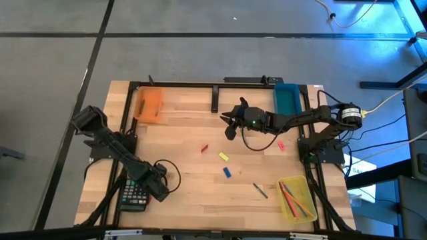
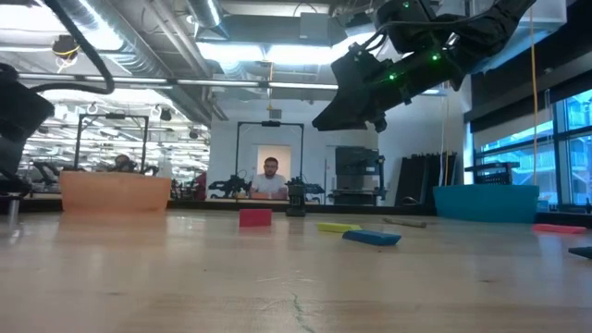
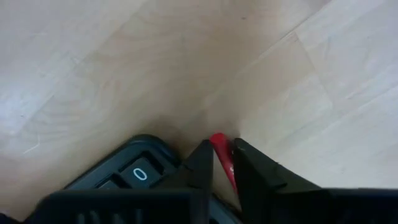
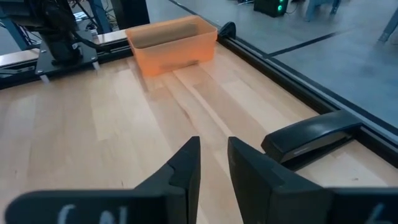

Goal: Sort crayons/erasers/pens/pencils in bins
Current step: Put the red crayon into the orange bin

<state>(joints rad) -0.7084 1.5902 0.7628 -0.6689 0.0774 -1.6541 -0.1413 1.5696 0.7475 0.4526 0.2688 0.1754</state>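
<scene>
My left gripper (image 1: 162, 192) (image 3: 222, 148) points down at the near left of the table, shut on a red stick (image 3: 219, 144) beside the black calculator (image 3: 134, 174). The fingers hide the stick's length. My right gripper (image 1: 229, 130) (image 4: 212, 146) hangs above the far middle of the table, slightly open and holding nothing. A red eraser stands on its edge; a yellow eraser (image 1: 223, 157), a blue eraser (image 1: 227, 172) and a pink eraser (image 1: 281, 145) lie flat on the wood. The orange bin (image 1: 148, 105), the teal bin (image 1: 287, 99) and the yellow bin (image 1: 297, 198) stand at the table's edges. My left gripper pinches the red stick between its two fingers, just behind its rounded end (image 3: 217, 139). The fingers come from above and lie across the stick. It lies low by the calculator's corner; whether it rests on the wood does not show.
Several pens lie in the yellow bin. A thin dark pencil (image 1: 260, 191) lies left of it. A black bar-shaped thing (image 4: 311, 134) lies at the far edge midway between the orange and teal bins. Bare wood spreads between the arms. A person (image 2: 269, 180) sits beyond the table.
</scene>
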